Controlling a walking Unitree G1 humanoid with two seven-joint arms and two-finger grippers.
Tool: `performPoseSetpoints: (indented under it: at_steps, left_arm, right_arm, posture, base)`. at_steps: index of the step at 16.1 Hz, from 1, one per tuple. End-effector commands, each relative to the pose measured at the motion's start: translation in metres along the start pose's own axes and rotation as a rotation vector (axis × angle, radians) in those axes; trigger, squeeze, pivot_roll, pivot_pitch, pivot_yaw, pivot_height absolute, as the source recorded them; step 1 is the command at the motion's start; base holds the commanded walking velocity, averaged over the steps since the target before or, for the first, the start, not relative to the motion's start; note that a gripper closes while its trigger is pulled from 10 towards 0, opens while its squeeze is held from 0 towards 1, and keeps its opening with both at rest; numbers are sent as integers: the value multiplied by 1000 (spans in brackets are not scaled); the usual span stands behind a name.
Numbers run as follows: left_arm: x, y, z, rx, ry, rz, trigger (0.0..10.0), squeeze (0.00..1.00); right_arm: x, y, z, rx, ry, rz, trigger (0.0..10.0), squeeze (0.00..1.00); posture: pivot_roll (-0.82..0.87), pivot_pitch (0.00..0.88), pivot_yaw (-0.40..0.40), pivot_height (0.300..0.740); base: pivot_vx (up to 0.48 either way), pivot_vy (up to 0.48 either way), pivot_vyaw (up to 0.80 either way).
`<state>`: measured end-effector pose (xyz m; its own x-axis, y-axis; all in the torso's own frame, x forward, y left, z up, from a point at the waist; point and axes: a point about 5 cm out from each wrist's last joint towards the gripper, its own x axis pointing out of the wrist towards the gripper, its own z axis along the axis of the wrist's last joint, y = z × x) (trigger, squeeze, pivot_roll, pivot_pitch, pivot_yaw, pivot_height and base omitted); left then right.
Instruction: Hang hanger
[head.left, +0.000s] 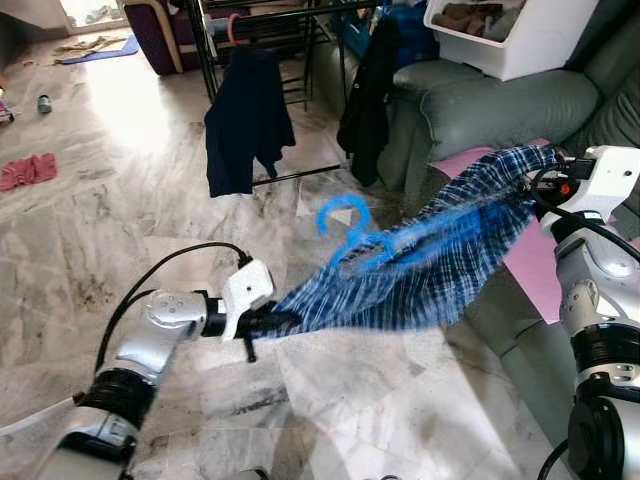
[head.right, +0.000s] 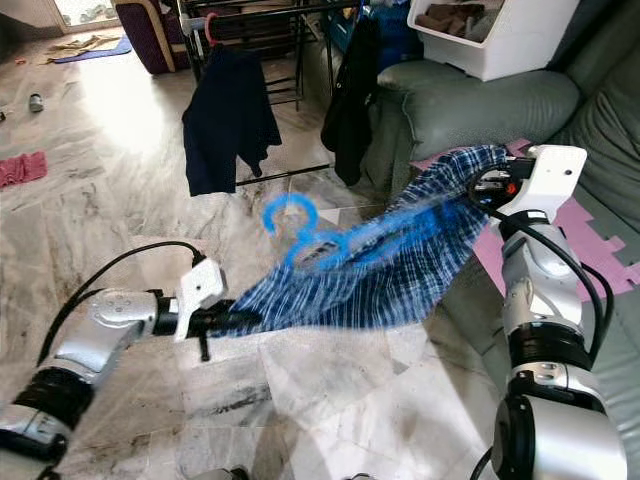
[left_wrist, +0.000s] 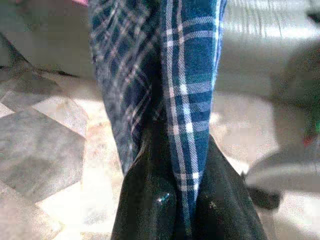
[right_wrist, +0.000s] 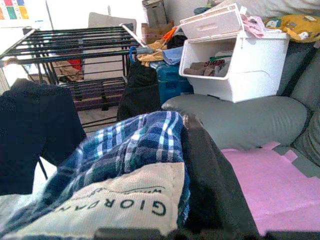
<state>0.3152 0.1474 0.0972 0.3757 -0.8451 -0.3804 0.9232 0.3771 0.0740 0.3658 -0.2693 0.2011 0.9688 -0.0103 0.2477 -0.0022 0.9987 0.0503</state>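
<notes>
A blue plaid shirt (head.left: 420, 270) is stretched in the air between my two grippers, above the marble floor. A bright blue hanger (head.left: 352, 240) sits inside it, its hook sticking up out of the cloth, blurred. My left gripper (head.left: 270, 322) is shut on the shirt's lower end; its black fingers (left_wrist: 150, 200) pinch the plaid cloth (left_wrist: 185, 100). My right gripper (head.left: 535, 185) is shut on the upper end by the sofa; the collar label (right_wrist: 115, 205) lies across it. A black drying rack (right_wrist: 70, 42) stands further back.
On the rack hang a dark navy shirt (head.left: 247, 120) and a black garment (head.left: 368, 95). A grey sofa (head.left: 500, 110) with a pink mat (head.left: 530, 265) is on the right, with a white bin (head.left: 505, 35) on it. A pink cloth (head.left: 28, 170) lies on the floor far left.
</notes>
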Motion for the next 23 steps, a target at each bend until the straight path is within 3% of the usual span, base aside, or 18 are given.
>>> performPoseSetpoints:
  at_steps: [1,3,4,6,7,9,10,11,13,14,17,19,23]
  left_arm:
    - [-9,9,-2,-62,-31,78,0,0]
    - [-11,10,-9,-34,14,95,0,0]
    - [-10,11,-4,-112,-84,90,0,0]
    - [-13,14,0,-129,-137,98,0,0]
    - [-16,15,-8,-85,-45,108,0,0]
    - [-10,16,-19,47,122,168,0,0]
    - [-7,16,-18,44,118,177,0,0]
    - [1,15,-16,17,106,199,0,0]
    - [21,16,-12,-52,85,351,0,0]
    - [39,11,-5,-131,12,427,0,0]
    - [67,-7,11,-248,-103,462,0,0]
    - [79,-15,24,-297,-163,486,0,0]
    - [83,-17,39,-360,-214,485,0,0]
  right_arm:
    - [2,-8,14,-14,-54,-33,0,0]
    - [1,-8,12,-14,-49,-36,0,0]
    - [0,-7,11,-16,-46,-31,0,0]
    - [-2,-8,8,-17,-36,-32,0,0]
    - [-2,-9,6,-16,-29,-40,0,0]
    - [-1,-1,3,-11,-15,-25,0,0]
    - [-1,2,2,-7,-11,-16,0,0]
    - [0,8,-2,0,-1,-3,0,0]
    - [-1,28,-14,10,43,38,0,0]
    - [-3,44,-24,18,70,75,0,0]
    - [-7,71,-36,22,113,144,0,0]
    - [-14,89,-48,15,164,206,0,0]
    - [-38,116,-75,10,290,324,0,0]
  posture:
    - [-61,104,-2,740]
    - [-60,104,-2,740]
    - [-59,103,-1,740]
    - [-59,103,-1,740]
    - [-57,104,-2,740]
    - [-57,104,-2,740]
    - [-57,105,0,740]
    - [-59,106,2,740]
    - [-60,105,4,740]
    - [-63,104,4,740]
    - [-61,101,0,740]
    - [-58,101,-1,740]
    - [-54,98,3,740]
  base:
    - [0,0,0]
    - [0,0,0]
    - [0,0,0]
    - [0,0,0]
    - [0,0,0]
    - [0,0,0]
    - [0,0,0]
    - [0,0,0]
    - [0,0,0]
    - [0,0,0]
    - [0,0,0]
    - [0,0,0]
    - [0,0,0]
